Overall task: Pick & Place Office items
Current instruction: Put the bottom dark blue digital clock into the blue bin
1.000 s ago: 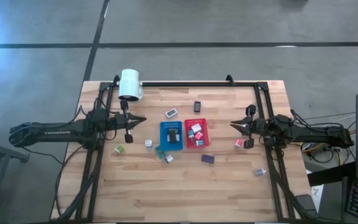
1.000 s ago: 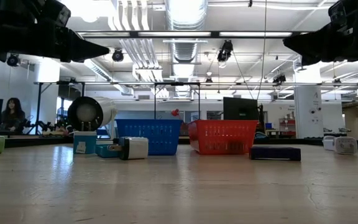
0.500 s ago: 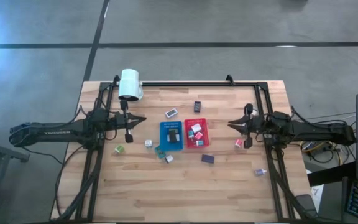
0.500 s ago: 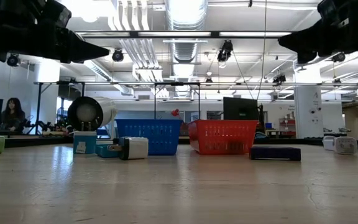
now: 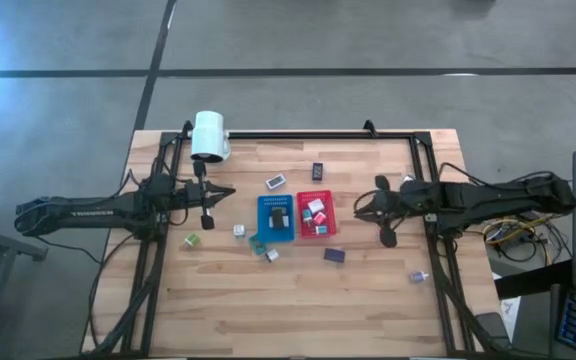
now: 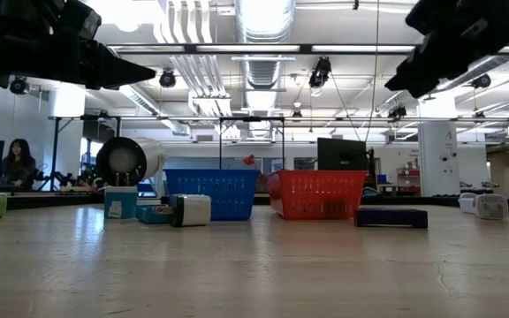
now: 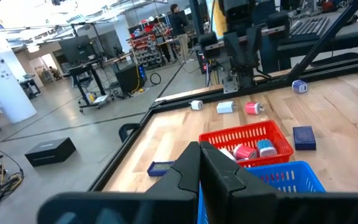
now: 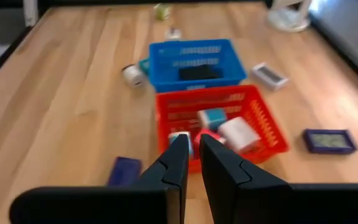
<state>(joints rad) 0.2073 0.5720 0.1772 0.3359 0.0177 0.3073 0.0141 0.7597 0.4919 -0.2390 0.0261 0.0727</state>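
Note:
The office items are small blocks scattered on the wooden table. A blue tray [image 5: 276, 217] holds a black item. A red tray [image 5: 316, 213] next to it holds white, teal and pink-red items [image 8: 219, 127]. Loose items lie around them: a green one [image 5: 193, 240], a dark blue one [image 5: 334, 255], a white one [image 5: 276, 182]. My right gripper [image 5: 358, 210] hangs in the air just right of the red tray, tipped downward, shut, with nothing between its fingers [image 8: 194, 142]. My left gripper [image 5: 230, 192] waits shut and level, left of the blue tray [image 7: 291, 174].
A big white lamp head [image 5: 209, 135] stands at the far left corner. A black frame [image 5: 318, 133] runs along the table's far edge and sides. Bare wood lies toward the near edge. A small blue-white item [image 5: 418, 276] sits near the right rail. A person sits far off [image 6: 16, 163].
My right gripper has reached out toward the table's left, closer to the red tray, sunk a little, and tipped from level to pointing downward. Its arm now covers the pink-red item that lay beside it. My left arm has kept still.

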